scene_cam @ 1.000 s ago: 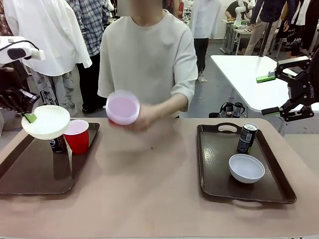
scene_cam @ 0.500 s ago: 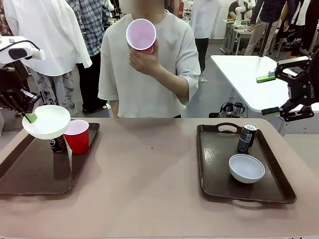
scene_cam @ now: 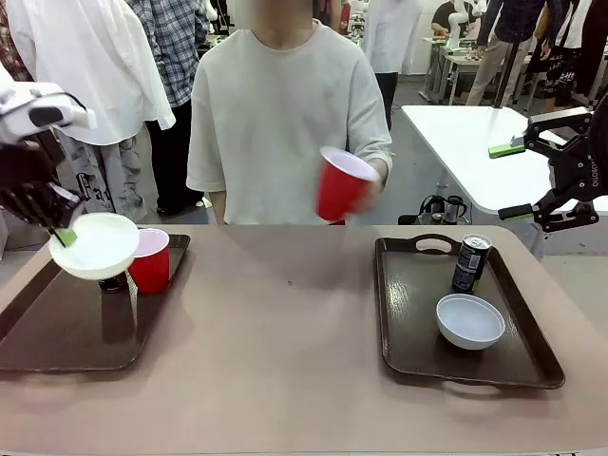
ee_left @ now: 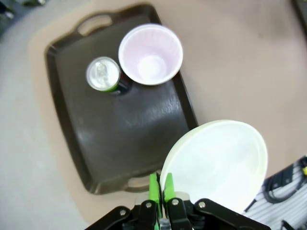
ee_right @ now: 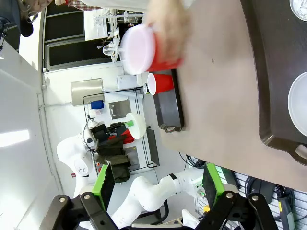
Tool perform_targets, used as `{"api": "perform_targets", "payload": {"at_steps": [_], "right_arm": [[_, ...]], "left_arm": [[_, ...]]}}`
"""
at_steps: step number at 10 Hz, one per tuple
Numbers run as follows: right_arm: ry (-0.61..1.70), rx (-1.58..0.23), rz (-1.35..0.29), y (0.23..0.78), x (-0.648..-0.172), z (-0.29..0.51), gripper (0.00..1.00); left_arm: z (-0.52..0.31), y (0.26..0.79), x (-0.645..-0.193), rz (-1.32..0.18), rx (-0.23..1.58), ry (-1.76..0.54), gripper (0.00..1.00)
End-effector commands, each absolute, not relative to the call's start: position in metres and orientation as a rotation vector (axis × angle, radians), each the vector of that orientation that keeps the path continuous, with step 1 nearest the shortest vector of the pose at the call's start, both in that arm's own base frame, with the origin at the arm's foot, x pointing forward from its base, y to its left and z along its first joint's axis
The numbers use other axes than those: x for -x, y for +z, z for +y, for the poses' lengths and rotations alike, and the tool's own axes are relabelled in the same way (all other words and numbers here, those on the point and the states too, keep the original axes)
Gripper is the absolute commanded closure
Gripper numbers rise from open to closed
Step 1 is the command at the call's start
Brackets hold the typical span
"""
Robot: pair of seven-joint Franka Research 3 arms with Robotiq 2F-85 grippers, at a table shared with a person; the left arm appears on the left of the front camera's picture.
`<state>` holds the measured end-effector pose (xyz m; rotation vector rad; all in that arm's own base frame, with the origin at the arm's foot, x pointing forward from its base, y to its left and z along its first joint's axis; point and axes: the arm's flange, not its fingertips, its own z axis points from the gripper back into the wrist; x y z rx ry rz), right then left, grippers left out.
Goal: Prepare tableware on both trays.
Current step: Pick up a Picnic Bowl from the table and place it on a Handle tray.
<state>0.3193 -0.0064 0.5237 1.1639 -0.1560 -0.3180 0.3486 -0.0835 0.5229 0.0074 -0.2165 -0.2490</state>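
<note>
Left tool pinches the rim of a white bowl, holding it above the left tray; setting it down looks next. Right tool, fingers apart, waits while the person's hand brings a red cup.

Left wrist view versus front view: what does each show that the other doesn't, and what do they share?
Left wrist alone: the silver top of the drink can beside the red cup.

Front alone: the person's hand holding a second red cup tilted in the air, the right tray carrying a can and a bowl, and the right gripper raised and open.

Both: the left tray, its cup, and the bowl held above it by the left gripper.
</note>
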Motion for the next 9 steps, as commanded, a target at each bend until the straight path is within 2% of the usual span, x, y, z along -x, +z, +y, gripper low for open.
{"api": "perform_targets", "payload": {"at_steps": [1, 4, 6, 9], "right_arm": [[-0.298, -1.177, -0.164, 0.522, -0.32, -0.007, 0.04], [-0.298, -1.177, -0.164, 0.522, -0.32, -0.007, 0.04], [-0.298, -1.177, -0.164, 0.522, -0.32, -0.007, 0.04], [-0.298, -1.177, -0.164, 0.522, -0.32, -0.007, 0.04]], "left_arm": [[-0.089, 0.484, -0.347, -0.174, -0.053, -0.293, 0.96], [-0.079, 0.445, -0.339, -0.146, -0.099, -0.291, 0.96], [-0.067, 0.429, -0.336, -0.143, -0.062, -0.26, 0.96], [-0.056, 0.394, -0.35, -0.158, -0.048, -0.207, 0.96]]}}
